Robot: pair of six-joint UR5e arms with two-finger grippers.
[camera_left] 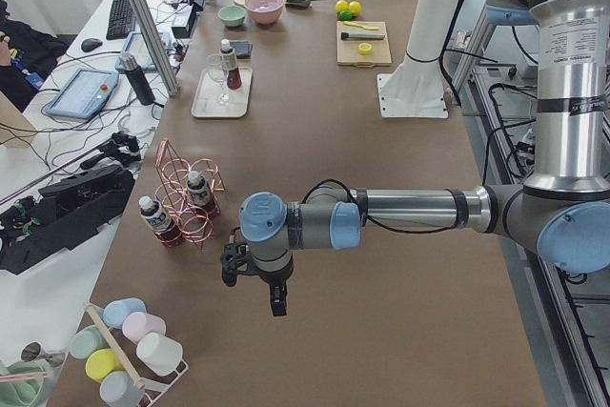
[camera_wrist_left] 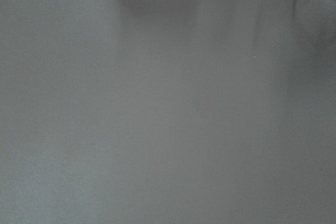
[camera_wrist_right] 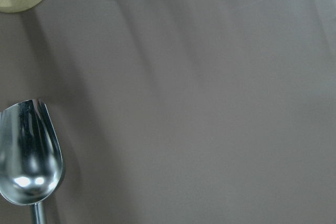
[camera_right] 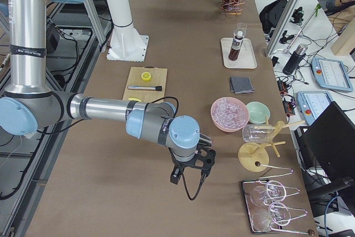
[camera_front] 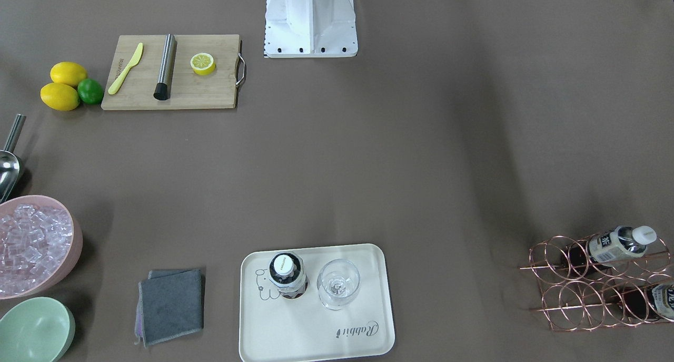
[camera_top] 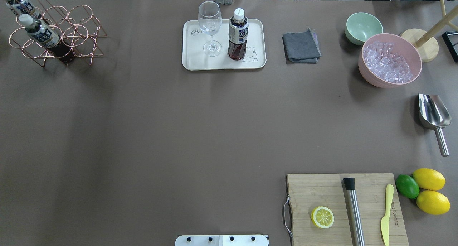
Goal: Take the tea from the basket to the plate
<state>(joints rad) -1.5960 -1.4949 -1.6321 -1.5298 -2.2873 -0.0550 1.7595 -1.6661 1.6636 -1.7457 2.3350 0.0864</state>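
One tea bottle (camera_top: 238, 34) stands upright on the cream plate (camera_top: 222, 64), beside a wine glass (camera_top: 210, 27); the same tea (camera_front: 287, 275) shows from above on the plate (camera_front: 316, 341). The copper wire basket (camera_top: 82, 27) at the far left corner holds two more bottles (camera_top: 39, 33). My left gripper (camera_left: 276, 300) hangs over bare table near the basket (camera_left: 181, 178), apart from it. My right gripper (camera_right: 188, 177) hovers at the table's other end. Both show only in the side views, and both are open.
A grey cloth (camera_top: 301, 47), a green bowl (camera_top: 363, 27) and a pink bowl of ice (camera_top: 390, 61) sit right of the plate. A metal scoop (camera_top: 433, 115), a cutting board (camera_top: 347, 210) with half a lemon, and whole citrus fruits (camera_top: 427, 190) lie on the right.
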